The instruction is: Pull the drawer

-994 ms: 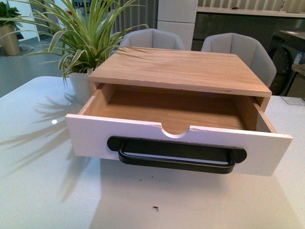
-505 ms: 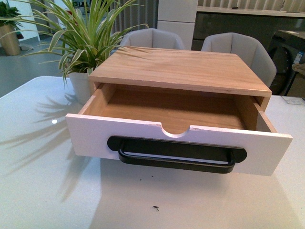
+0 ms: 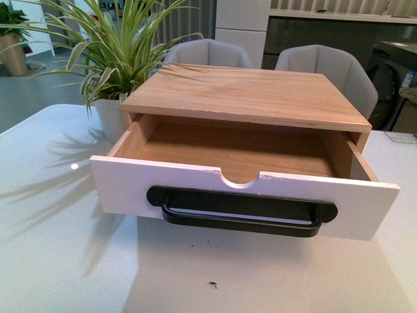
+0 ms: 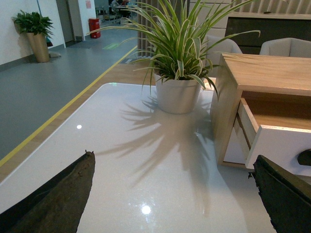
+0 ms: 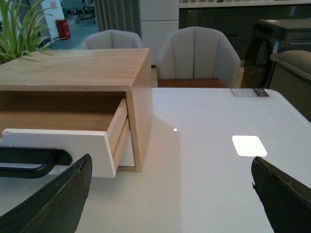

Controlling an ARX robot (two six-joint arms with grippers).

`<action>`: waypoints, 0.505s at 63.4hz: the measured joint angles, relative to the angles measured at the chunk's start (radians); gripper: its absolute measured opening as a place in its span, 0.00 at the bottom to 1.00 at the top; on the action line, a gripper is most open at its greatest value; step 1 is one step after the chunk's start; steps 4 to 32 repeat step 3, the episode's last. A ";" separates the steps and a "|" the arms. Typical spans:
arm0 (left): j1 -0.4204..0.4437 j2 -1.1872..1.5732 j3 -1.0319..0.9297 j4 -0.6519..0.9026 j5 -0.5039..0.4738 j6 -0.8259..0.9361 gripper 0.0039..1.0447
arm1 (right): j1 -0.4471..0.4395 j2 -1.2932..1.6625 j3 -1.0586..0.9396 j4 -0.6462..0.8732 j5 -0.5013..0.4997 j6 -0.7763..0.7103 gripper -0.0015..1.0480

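Now drawer out toward camera; handle crosswise

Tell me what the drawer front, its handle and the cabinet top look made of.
Drawer front: matte white paint, probably over wood, chipped at the notch. Handle: black bar with a slight sheen, likely metal. Cabinet top: light wood with visible grain, or possibly veneer.

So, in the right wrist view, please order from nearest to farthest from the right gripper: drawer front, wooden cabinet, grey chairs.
1. Drawer front: pulled out, just beyond the right gripper.
2. Wooden cabinet: behind it.
3. Grey chairs: beyond the table's far edge.
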 joint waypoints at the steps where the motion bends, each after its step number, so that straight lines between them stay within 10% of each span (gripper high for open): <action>1: 0.000 0.000 0.000 0.000 0.000 0.000 0.93 | 0.000 0.000 0.000 0.000 0.000 0.000 0.91; 32: 0.000 0.000 0.000 0.000 0.000 0.000 0.93 | 0.000 0.000 0.000 0.000 0.000 0.000 0.91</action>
